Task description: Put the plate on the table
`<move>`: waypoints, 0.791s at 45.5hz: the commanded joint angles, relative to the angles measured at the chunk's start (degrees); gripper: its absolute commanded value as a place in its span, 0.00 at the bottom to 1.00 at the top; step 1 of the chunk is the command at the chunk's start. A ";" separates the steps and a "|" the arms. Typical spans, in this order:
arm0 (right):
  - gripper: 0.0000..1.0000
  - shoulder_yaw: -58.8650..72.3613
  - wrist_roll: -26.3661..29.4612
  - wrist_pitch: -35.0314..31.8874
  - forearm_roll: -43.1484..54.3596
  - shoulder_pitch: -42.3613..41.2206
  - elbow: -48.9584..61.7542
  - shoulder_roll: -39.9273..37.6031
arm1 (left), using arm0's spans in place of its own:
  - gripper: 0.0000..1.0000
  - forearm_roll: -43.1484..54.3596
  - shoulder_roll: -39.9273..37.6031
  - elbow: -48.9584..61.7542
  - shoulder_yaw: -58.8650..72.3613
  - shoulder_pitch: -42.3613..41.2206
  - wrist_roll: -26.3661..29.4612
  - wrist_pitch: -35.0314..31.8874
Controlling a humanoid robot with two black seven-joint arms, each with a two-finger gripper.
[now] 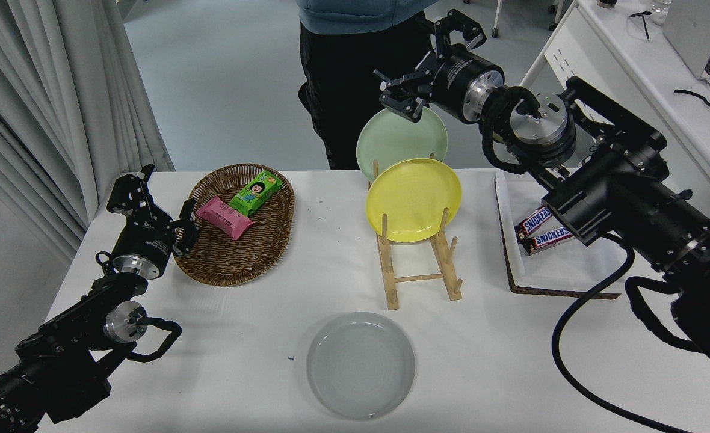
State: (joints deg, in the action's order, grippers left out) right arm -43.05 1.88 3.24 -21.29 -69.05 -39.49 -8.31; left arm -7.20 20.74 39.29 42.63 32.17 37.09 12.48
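Right tool: raised high beyond the table's far edge, above the green plate and in front of a standing person; fingers spread apart, nothing held. Its arm runs in from the right edge, up and leftward, passing over the tray.

Left tool: parked at lower left, just beside the basket; fingers apart, nothing held.

Plate: grey, flat on the table near the front edge, centre, touching nothing, well apart from both tools.

Rack: wooden, behind the plate, with bare table between them; yellow plate stands upright in it, green plate upright behind that.

Basket: wicker, far left part of the table, holding a pink packet and a green packet.

Tray: right of the rack, white-lined, two Snickers bars inside near its left wall.

Open room: bare white surface left and right of the plate, and between basket and rack. Curtain hangs past the table's left side.
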 commanded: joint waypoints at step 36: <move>1.00 -3.00 -4.07 -16.16 11.71 14.99 13.04 -5.93 | 1.00 -0.01 0.00 0.00 0.00 0.00 0.00 0.00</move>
State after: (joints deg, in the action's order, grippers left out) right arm -45.89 -2.33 -10.45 -13.08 -58.73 -28.54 -13.49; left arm -7.21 20.74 39.29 42.63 32.17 37.09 12.48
